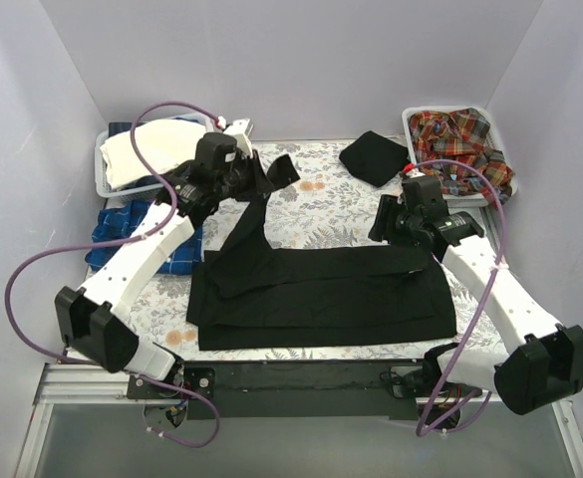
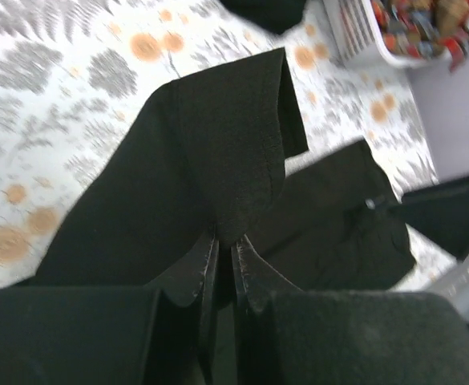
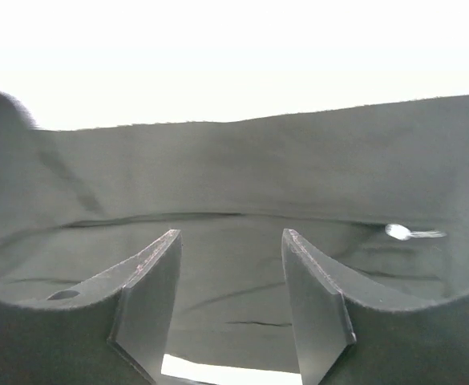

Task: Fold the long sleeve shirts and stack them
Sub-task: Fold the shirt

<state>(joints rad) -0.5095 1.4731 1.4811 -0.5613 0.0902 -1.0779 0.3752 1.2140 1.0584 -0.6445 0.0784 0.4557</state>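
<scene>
The left arm (image 1: 142, 249) rises from its base at the near left corner and reaches forward and inward, with its wrist held high above the far left part of the counter (image 1: 321, 214). The left end effector (image 2: 224, 241) is pinched shut on a fold of the black shirt (image 1: 321, 294), its two fingers almost touching with the cloth caught between them. From that grip a sleeve (image 1: 246, 234) hangs as a long strip down to the rest of the garment, and a short flap of cloth stands up past the fingertips.

The right arm (image 1: 490, 279) reaches from the near right corner to the shirt's far right edge. The right end effector (image 3: 231, 237) stands wide open with nothing between its fingers, well above the black cloth.

The black shirt lies in the middle of the counter, folded into a wide flat band running left to right, with layered edges showing along its near side. One small pale button (image 3: 398, 232) shows in the right wrist view.

A second black folded piece (image 1: 376, 157) lies near the far edge. Red-orange plaid shirts (image 1: 460, 139) are heaped in a white basket (image 1: 411, 119) at the far right. A blue-and-white checked shirt (image 1: 112, 227) lies at the left, just beside a bin (image 1: 100, 164) holding cream cloth (image 1: 161, 144).
</scene>
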